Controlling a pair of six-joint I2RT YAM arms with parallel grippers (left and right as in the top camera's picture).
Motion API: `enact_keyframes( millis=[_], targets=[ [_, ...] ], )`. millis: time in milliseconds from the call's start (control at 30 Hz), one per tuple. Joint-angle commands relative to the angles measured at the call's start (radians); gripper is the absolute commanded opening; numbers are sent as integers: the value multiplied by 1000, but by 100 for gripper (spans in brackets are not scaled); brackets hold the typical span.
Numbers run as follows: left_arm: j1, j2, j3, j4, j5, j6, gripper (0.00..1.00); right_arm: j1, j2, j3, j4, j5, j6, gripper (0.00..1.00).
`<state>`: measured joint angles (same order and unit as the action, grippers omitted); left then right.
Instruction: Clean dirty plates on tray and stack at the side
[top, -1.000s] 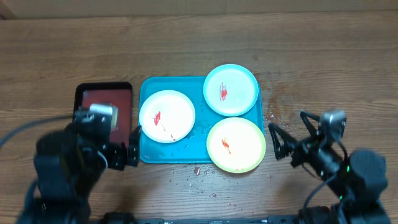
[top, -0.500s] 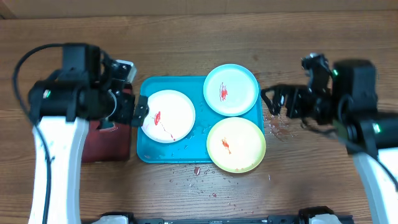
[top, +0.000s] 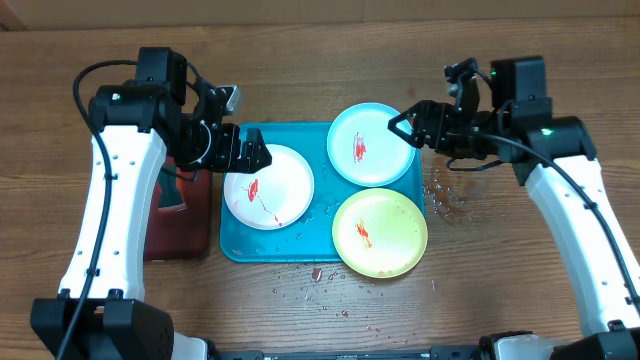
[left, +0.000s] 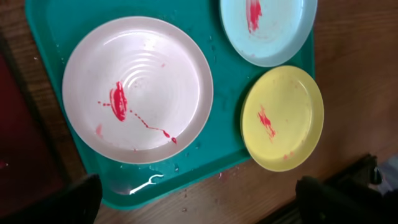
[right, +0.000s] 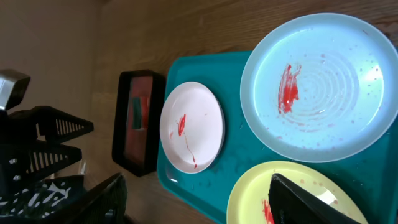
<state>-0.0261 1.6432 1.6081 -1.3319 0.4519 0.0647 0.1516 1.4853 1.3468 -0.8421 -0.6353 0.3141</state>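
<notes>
Hovering spread apart, my left fingers (top: 250, 155) hang over the left rim of the white plate (top: 270, 188) on the teal tray (top: 235, 245). My right fingers (top: 408, 116), also apart, reach the right rim of the blue plate (top: 371, 146). Each arm's nearest plate lies inward of it.

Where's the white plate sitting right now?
In the overhead view the white plate lies on the left half of the teal tray, left of the blue plate and the yellow-green plate, with the black tray farther left.
</notes>
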Motion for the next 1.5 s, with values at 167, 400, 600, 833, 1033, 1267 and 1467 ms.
enact_keyframes(
  millis=[167, 400, 600, 833, 1033, 1267, 1467],
  targets=[
    [21, -5, 273, -94, -477, -246, 100, 273, 14, 27, 80, 457, 215, 65],
    [21, -5, 312, -111, -592, -244, 100, 424, 145, 30, 152, 568, 264, 54],
    [22, -5, 312, -125, -595, -249, 100, 473, 282, 37, 160, 568, 313, 42],
    [78, -3, 311, -138, -623, -325, 100, 519, 407, 37, 222, 601, 344, 34],
    [137, 7, 300, -136, -624, -323, 100, 556, 484, 36, 260, 608, 323, 33],
    [169, 23, 246, -130, -624, -272, 100, 591, 545, 35, 288, 639, 306, 33],
    [171, 50, 222, -117, -628, -247, 100, 595, 589, 35, 340, 642, 280, 32]
  ],
)
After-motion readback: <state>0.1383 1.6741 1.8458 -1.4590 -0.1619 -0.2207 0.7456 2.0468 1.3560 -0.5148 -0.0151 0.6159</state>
